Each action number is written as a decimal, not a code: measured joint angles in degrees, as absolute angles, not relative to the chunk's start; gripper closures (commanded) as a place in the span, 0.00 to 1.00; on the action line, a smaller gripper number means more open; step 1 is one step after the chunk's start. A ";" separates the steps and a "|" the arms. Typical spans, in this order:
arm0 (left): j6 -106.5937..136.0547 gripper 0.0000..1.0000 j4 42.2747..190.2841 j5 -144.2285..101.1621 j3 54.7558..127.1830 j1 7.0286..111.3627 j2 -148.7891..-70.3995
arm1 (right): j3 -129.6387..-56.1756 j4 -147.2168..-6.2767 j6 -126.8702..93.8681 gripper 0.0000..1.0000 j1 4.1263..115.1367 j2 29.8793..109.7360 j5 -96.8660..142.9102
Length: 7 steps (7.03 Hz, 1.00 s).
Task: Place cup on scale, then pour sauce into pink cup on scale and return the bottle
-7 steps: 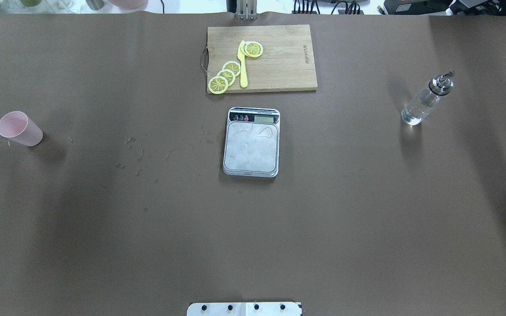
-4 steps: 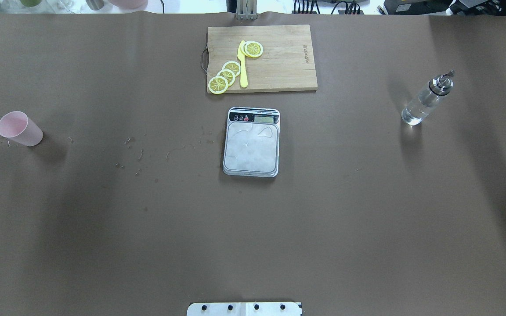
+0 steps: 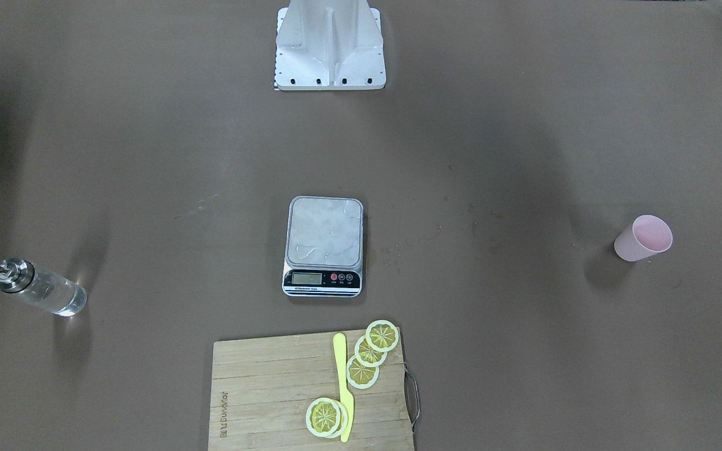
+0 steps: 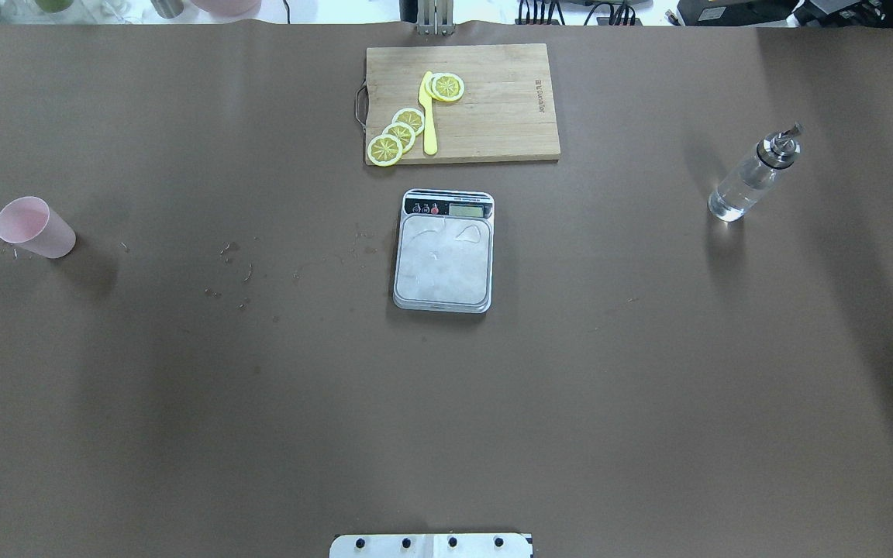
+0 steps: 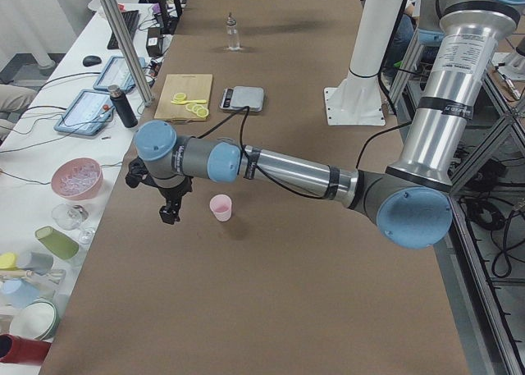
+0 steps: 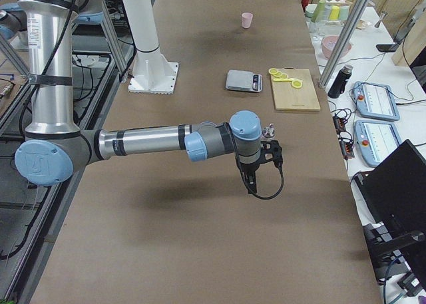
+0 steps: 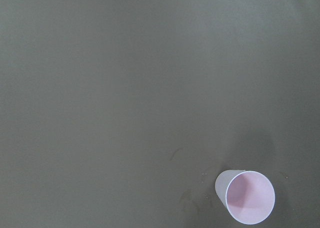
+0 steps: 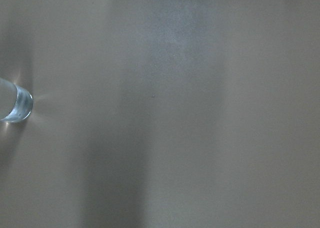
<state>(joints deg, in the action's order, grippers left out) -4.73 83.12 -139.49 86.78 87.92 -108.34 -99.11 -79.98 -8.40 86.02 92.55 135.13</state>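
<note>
Left gripper (image 5: 170, 211) hangs mid-left in the left side view, just beside the pink cup (image 5: 221, 207), apart from it; we can't tell if it's clenched or released; same for the right gripper (image 6: 249, 179), mid-frame in the right side view, near the glass bottle (image 4: 749, 180); overhead: cup upright at far left, bottle upright at far right, scale (image 4: 444, 252) centre, well apart from both; above it the cutting board (image 4: 493, 116) carries lemon slices (image 4: 401, 134) and a yellow knife (image 4: 430, 132).

- The brown-covered bench (image 4: 260, 426) carries four things.
- At its centre sits the scale (image 4: 443, 263), the cutting board (image 4: 493, 116) just beyond it.
- The cup (image 4: 34, 227) stands far left, the bottle (image 4: 749, 180) far right.
</note>
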 measured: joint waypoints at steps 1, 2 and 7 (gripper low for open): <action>-4.58 0.03 82.17 -138.17 85.35 86.66 -109.81 | -98.98 -79.77 -9.48 0.00 86.03 92.64 136.49; -4.54 0.03 82.06 -137.56 83.95 85.04 -110.42 | -99.02 -79.66 -9.99 0.00 86.04 92.63 137.04; 2.57 0.03 89.55 -137.20 81.69 76.82 -109.42 | -98.94 -79.54 -10.26 0.00 86.05 92.30 137.26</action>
